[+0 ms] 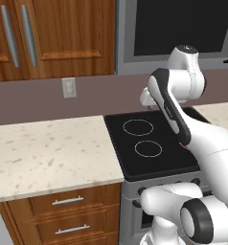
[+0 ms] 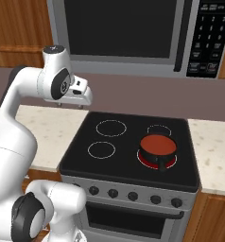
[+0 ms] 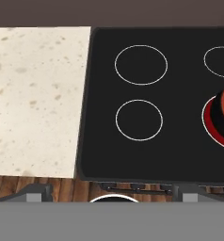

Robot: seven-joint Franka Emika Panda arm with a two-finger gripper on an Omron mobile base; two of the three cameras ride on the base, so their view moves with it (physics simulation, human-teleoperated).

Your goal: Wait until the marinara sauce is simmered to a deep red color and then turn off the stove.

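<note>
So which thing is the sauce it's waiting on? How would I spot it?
Find the stove under the microwave. On its black top, at the front right, a small dark pan sits over a glowing red ring. The sauce is the flat orange-red disc inside it; the other three burners are bare white circles.

Three high views (shared: stove [image 2: 128, 142])

arm: raised, elbow bent, forearm reaching forward | wrist: turned down | gripper [image 2: 81, 105]: pointing down, nothing between the fingers, opening unclear
</note>
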